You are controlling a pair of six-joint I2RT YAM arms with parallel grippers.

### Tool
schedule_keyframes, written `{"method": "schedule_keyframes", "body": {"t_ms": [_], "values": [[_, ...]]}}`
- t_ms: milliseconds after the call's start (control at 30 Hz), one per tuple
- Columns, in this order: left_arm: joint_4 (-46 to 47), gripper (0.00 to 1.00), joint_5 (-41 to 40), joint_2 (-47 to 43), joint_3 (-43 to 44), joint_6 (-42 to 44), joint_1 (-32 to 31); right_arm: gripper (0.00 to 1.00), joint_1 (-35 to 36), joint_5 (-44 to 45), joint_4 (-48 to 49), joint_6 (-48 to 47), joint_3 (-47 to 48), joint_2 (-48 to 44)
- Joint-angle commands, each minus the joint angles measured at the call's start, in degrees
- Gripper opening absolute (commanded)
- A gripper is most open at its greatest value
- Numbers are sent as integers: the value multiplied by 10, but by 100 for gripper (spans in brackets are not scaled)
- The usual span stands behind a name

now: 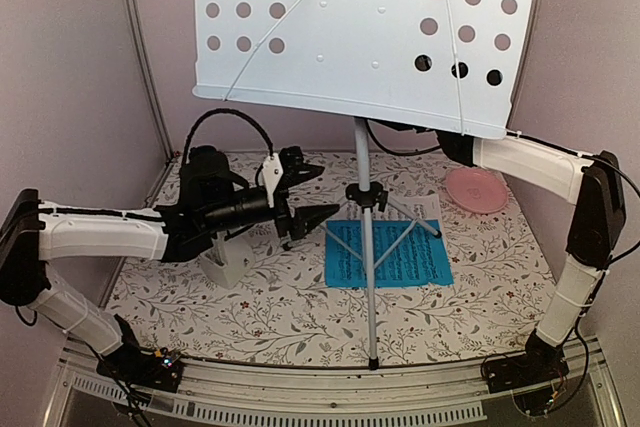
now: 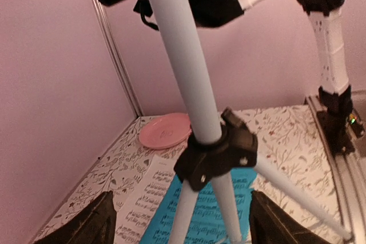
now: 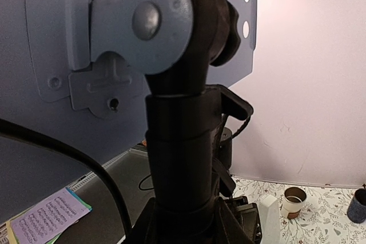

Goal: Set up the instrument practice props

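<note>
Positioning the music stand is in hand: its pole stands just ahead of the spread-apart left end effector, the right end effector seemingly clamps its neck, so next advance and close squarely.

Top view overhead from behind, wrist views close, sharing stand

Robot lab booth; plain pink walls

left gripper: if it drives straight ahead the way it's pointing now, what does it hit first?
The left gripper, jaws open, aims at the music stand: its silver pole near the black leg hub comes first. Remaining gap is hard to judge.
</note>
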Motion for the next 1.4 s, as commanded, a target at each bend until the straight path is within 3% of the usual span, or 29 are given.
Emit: {"method": "schedule_keyframes", "body": {"t_ms": [0,167,433,567,833,967,1033,1100,1233,1367], "values": [[11,78,53,20,55,-118,-18,0,1,59,78,13,24,-32],[12,72,56,72,117,-180,-27,0,1,54,93,32,36,-21],[15,59,50,121,186,-192,-41,0,1,49,109,49,46,-10],[20,43,51,130,205,-198,-45,0,1,50,113,50,47,-7],[22,3,71,135,220,-199,-47,0,-3,52,115,56,49,-5],[22,0,64,124,218,-196,-46,1,-13,61,122,70,41,-6],[25,0,54,117,212,-184,-46,7,-17,69,126,77,27,-10],[20,0,45,111,212,-171,-45,37,-21,75,127,78,8,-16],[10,0,38,103,216,-159,-34,58,-40,99,127,83,-29,-32],[9,0,26,95,221,-148,-23,68,-68,124,127,95,-73,-52]]}}
